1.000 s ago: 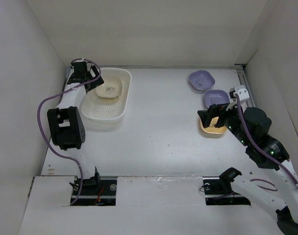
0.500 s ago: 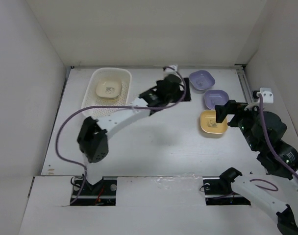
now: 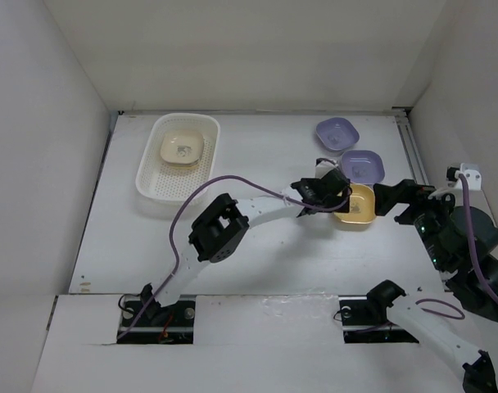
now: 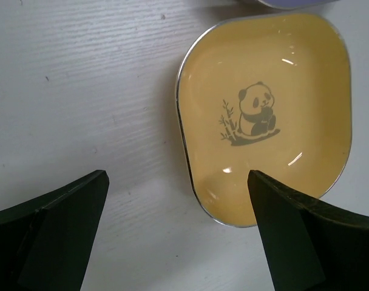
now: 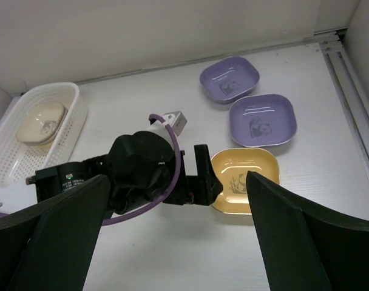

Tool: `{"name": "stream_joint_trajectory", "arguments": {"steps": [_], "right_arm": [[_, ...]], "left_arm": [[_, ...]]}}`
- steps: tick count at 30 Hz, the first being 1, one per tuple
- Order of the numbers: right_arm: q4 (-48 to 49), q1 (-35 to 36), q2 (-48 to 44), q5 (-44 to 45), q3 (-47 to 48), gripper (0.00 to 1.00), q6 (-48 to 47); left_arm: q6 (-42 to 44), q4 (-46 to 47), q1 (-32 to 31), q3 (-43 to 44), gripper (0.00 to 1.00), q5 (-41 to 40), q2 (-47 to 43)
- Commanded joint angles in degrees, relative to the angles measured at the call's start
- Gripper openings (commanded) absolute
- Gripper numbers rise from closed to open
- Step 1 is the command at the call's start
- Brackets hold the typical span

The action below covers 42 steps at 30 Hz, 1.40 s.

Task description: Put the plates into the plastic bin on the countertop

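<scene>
Hovering over the left rim of the yellow plate (image 4: pixel 263 115) on the table (image 3: pixel 265 155), well apart from the bin (image 3: pixel 151 176), the left gripper (image 4: pixel 177 179), jaws wide and empty, could shove it into the lavender plate (image 3: pixel 362 166) just beside it, the equally open right gripper (image 5: pixel 177 177) being well above.

Glossy dishes on a dull white top.
The yellow plate (image 4: pixel 263 115) looks glazed and smooth, catching bright glints, with a thin silvery rim; the lavender plates (image 5: pixel 262 120) shine the same way. The countertop (image 4: pixel 81 91) is matt white and faintly grained. The plastic bin (image 3: pixel 177 182) is white perforated plastic. The fingers (image 4: pixel 57 224) of the left gripper (image 4: pixel 176 179) look dull black.
</scene>
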Motion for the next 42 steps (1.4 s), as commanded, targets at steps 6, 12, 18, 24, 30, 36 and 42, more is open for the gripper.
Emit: {"name": "stream_joint_trajectory", "arguments": {"steps": [6, 12, 18, 24, 30, 36, 42], "right_arm": [[4.36, -0.37, 0.92, -3.55, -2.27, 1.00, -1.02], [5.60, -0.37, 0.92, -4.08, -2.88, 1.00, -1.55], [6.13, -0.37, 0.92, -4.61, -3.50, 1.00, -2.07], [6.65, -0.37, 0.92, -4.61, -3.50, 1.00, -2.07], [9.37, -0.37, 2.15, -7.25, -4.64, 1.00, -2.59], [10.43, -0.37, 3.20, -8.56, -5.69, 1.00, -3.13], [11.66, -0.37, 4.43, -9.26, -6.74, 1.00, -3.13]], "left_arm": [[-1.73, 0.75, 0.28, 5.35, 0.90, -0.03, 3.26], [-1.73, -4.97, 0.99, 9.93, 0.48, -0.65, 7.57], [-3.14, -13.13, 3.53, 4.68, 0.00, -8.90, 1.00], [2.28, -11.31, 10.71, -14.57, 0.00, -16.65, -25.06], [13.29, -7.35, 31.98, -14.08, 0.00, -4.35, -35.41], [6.20, -11.48, 53.96, -8.79, 0.00, -1.46, -32.51], [-14.80, 1.41, 63.39, -25.56, 0.00, 4.36, -37.77]]}}
